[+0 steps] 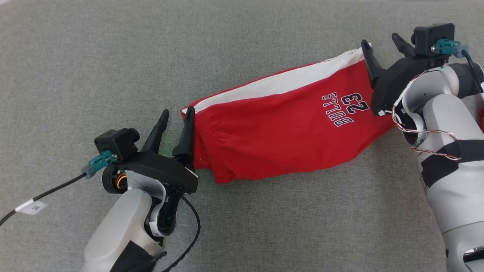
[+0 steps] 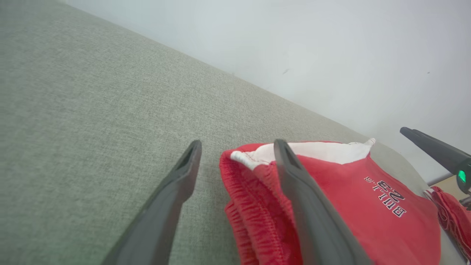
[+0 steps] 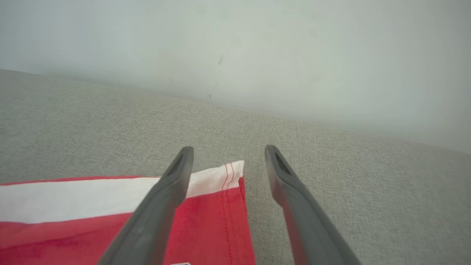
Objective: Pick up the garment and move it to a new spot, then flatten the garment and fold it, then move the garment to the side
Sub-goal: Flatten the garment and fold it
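On the left end of the grey table (image 1: 113,56), the left gripper (image 1: 177,111) stands open at the gathered waistband (image 2: 250,191) of the garment (image 1: 280,128). One finger lies right against the red cloth and the other is out over bare table. It holds nothing. The pale left forearm comes up from the near left corner, wrist tipped so the fingers point to the far side.

The garment is a pair of red shorts with a white stripe (image 1: 287,81) along the far edge. It lies across the middle of the table and slants towards the far right, with a few creases near the waistband.

At the far right corner, the right gripper (image 1: 379,38) is open too, empty, its fingers either side of the stitched hem corner (image 3: 235,169). That forearm rises from the near right with the wrist bent leftwards.

This looks like the flatten-and-fold stage, with a grasp at the right end likely next. To do it well, the right gripper should bite every layer at its own corner, then lift and pull gently, so the cloth stays taut and the creases drop out
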You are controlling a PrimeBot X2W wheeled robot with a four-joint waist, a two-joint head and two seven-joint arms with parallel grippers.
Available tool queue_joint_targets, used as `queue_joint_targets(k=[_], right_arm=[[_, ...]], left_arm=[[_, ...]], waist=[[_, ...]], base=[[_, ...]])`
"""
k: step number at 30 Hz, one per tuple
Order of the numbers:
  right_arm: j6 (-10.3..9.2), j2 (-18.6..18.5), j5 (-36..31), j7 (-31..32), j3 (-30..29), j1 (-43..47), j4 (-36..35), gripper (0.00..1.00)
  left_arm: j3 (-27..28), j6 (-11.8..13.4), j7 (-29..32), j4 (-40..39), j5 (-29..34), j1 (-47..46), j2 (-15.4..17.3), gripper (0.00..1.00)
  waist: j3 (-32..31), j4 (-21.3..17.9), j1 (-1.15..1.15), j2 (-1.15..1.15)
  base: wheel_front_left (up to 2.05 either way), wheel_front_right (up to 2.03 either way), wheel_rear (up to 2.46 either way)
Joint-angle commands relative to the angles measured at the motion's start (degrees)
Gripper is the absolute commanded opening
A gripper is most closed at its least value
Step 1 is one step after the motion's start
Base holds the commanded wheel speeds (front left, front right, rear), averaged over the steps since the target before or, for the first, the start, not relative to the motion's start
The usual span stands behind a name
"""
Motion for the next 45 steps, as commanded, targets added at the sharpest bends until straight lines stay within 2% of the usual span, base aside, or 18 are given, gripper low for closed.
queue_joint_targets(k=[1, 7, 11, 14, 16, 19, 28, 32, 39, 40, 41, 42, 43, 45], right_arm=[[-0.14, 0.6, -0.2, -0.7, 0.3, -0.8, 0.9, 1.0], [-0.14, 1.3, 2.2, 0.9, 1.6, -1.9, 3.8, 1.0], [-0.14, 0.1, 5.5, 6.8, 1.7, -1.0, 5.8, 1.0], [-0.13, -0.7, 6.4, 9.7, 0.8, 0.0, 6.7, 1.0], [-0.13, -0.6, 7.2, 11.5, 0.0, 0.8, 7.0, 1.0], [-0.14, -1.1, 7.3, 13.8, -1.4, 1.3, 7.3, 1.0], [-0.13, -1.2, 3.2, 16.6, -4.7, 1.9, 7.6, 1.0], [-0.13, -1.0, 1.2, 18.2, -7.2, 2.0, 7.8, 1.0], [-0.13, 1.6, -0.4, 23.3, -9.2, 4.1, 7.7, 1.0], [-0.11, 2.1, -0.3, 24.3, -9.0, 4.6, 7.6, 0.92], [0.01, 2.6, 0.0, 25.4, -8.7, 5.1, 7.5, 0.74], [0.02, 3.1, 0.3, 26.5, -8.3, 5.7, 7.2, 0.63], [0.02, 3.4, 0.5, 27.4, -7.8, 6.4, 6.9, 0.46], [0.04, 3.5, 1.1, 28.9, -7.1, 7.6, 6.1, 0.32]], left_arm=[[0.1, 0.1, -0.8, 0.4, 0.6, -0.7, -0.2, 1.0], [1.2, 0.3, -3.1, 0.2, 3.8, 1.4, 0.8, 1.0], [4.3, 3.7, -3.5, -6.0, 13.5, 6.3, 3.3, 1.0], [6.5, 5.8, -3.5, -11.8, 20.8, 11.4, 3.8, 1.0], [8.3, 6.6, -3.5, -15.4, 23.6, 15.0, 3.0, 1.0], [10.4, 6.6, -3.5, -19.7, 27.4, 20.3, 2.1, 1.0], [14.2, 5.6, -3.5, -23.1, 33.3, 29.1, -0.8, 1.0], [16.0, 4.5, -3.5, -24.0, 35.3, 30.6, -1.6, 1.0], [17.7, 2.6, -3.5, -23.9, 37.2, 30.8, -3.2, 1.0], [17.9, 2.3, -3.5, -23.8, 37.5, 30.8, -3.4, 1.0], [18.0, 2.1, -3.5, -23.7, 37.6, 30.8, -3.5, 1.0], [18.1, 2.0, -3.5, -23.5, 37.7, 30.8, -3.7, 1.0], [18.3, 1.7, -3.5, -23.4, 38.0, 30.8, -3.9, 1.0], [18.4, 1.4, -3.5, -23.1, 38.3, 30.8, -4.2, 1.0]], waist=[[-0.5, 0.0, -0.01, -0.01], [-3.4, -0.4, -0.01, -0.01], [-6.0, -0.9, -0.01, -0.01], [-6.9, -0.7, -0.01, -0.01], [-7.2, -0.5, -0.01, -0.01], [-6.7, 0.0, -0.01, -0.01], [-3.3, 1.9, -0.01, -0.01], [-1.6, 2.8, -0.01, -0.01], [-0.5, 4.0, -0.01, -0.01], [-0.5, 4.0, -0.01, -0.01], [-0.5, 4.0, -0.01, -0.01], [-0.5, 4.0, -0.01, -0.01], [-0.6, 4.0, -0.01, -0.01], [-0.8, 3.9, -0.01, -0.01]], base=[[0.0, 0.0, 0.0], [0.0, 0.0, 0.0], [0.0, 0.0, 0.0], [0.0, 0.0, 0.0], [0.0, 0.0, 0.0], [0.0, 0.0, 0.0], [0.0, 0.0, 0.0], [0.0, 0.0, 0.0], [0.0, 0.0, 0.0], [0.0, 0.0, 0.0], [0.0, 0.0, 0.0], [0.0, 0.0, 0.0], [0.0, 0.0, 0.0], [0.0, 0.0, 0.0]])
